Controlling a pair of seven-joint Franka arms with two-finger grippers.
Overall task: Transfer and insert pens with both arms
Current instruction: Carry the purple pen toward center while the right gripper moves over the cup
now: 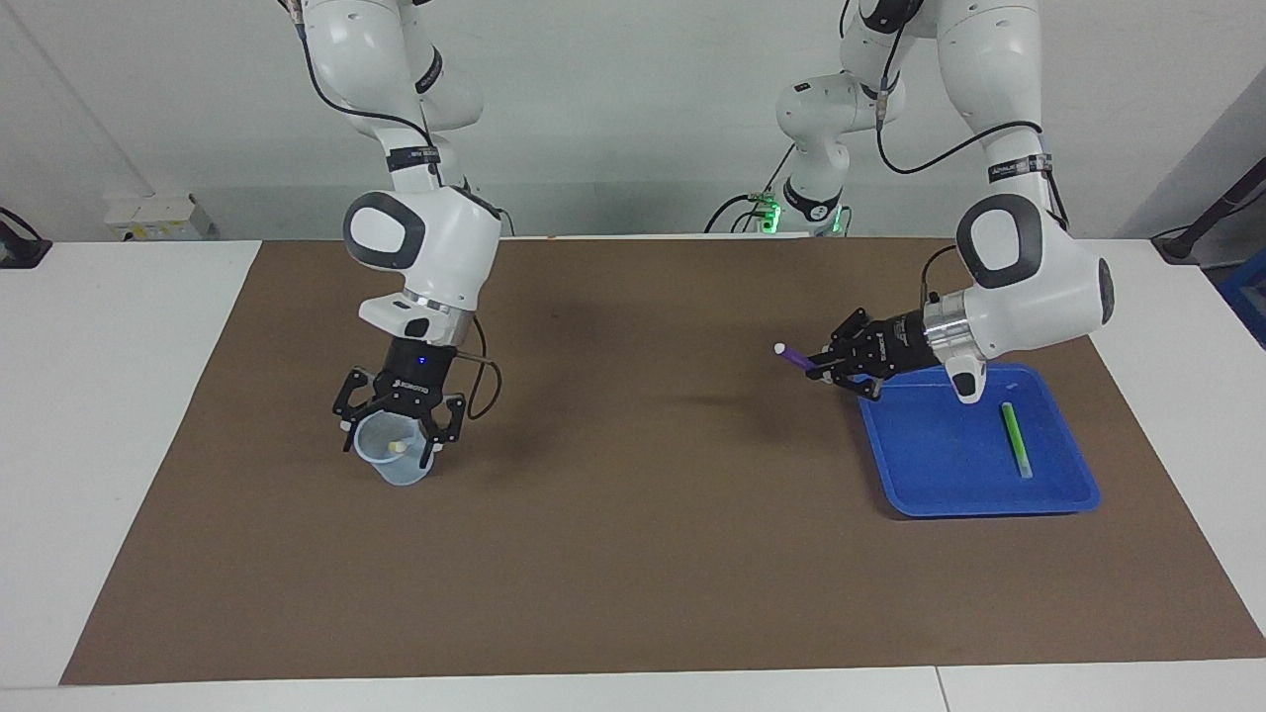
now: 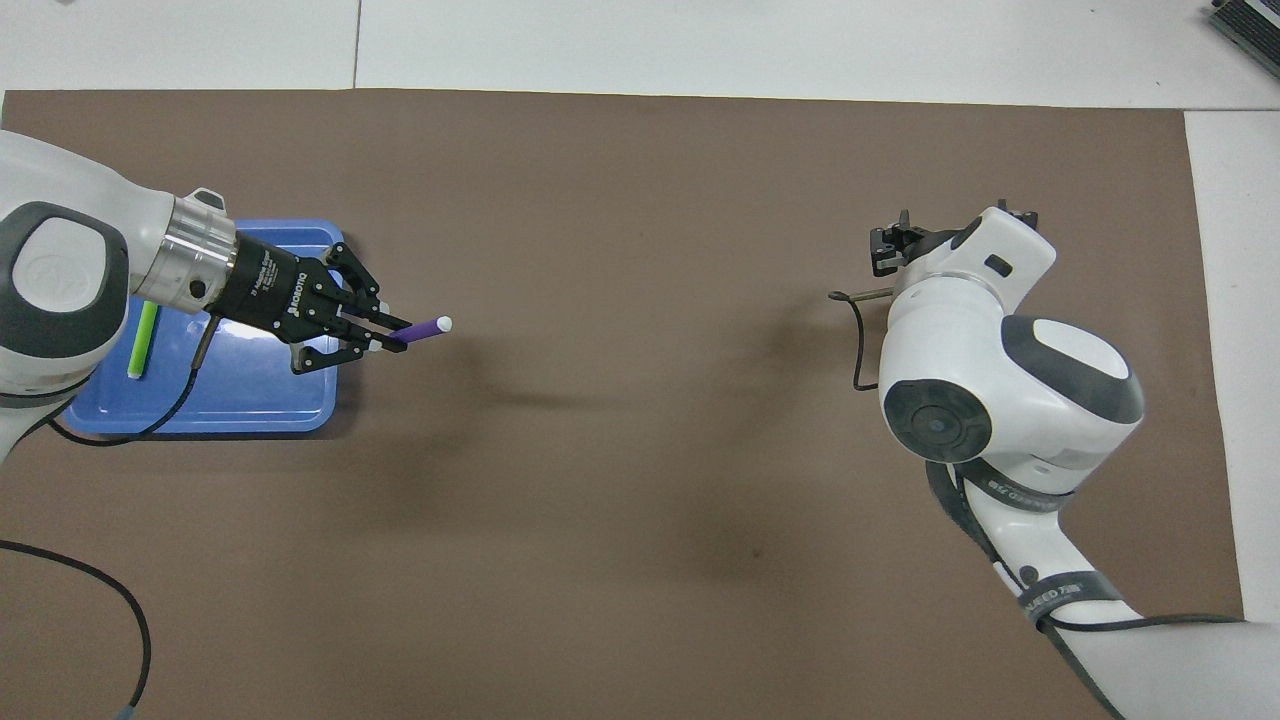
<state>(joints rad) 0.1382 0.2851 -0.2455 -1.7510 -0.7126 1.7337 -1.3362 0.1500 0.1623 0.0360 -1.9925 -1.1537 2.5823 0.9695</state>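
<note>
My right gripper (image 1: 394, 435) hangs open just above a pale blue cup (image 1: 401, 473) toward the right arm's end of the table. The yellow pen (image 1: 396, 448) sits inside the cup, with little more than its pale end showing. In the overhead view the right arm's own body covers the cup. My left gripper (image 1: 819, 366) (image 2: 385, 338) is shut on the purple pen (image 1: 794, 357) (image 2: 420, 329), which it holds nearly level over the mat beside the blue tray (image 1: 949, 480) (image 2: 250, 400). The green pen (image 1: 1015, 438) (image 2: 143, 338) lies in the tray.
A brown mat (image 1: 643, 554) covers most of the white table. A black cable (image 2: 70, 590) attached to the left arm hangs above the table. A white box (image 1: 158, 216) sits at the table's edge near the wall.
</note>
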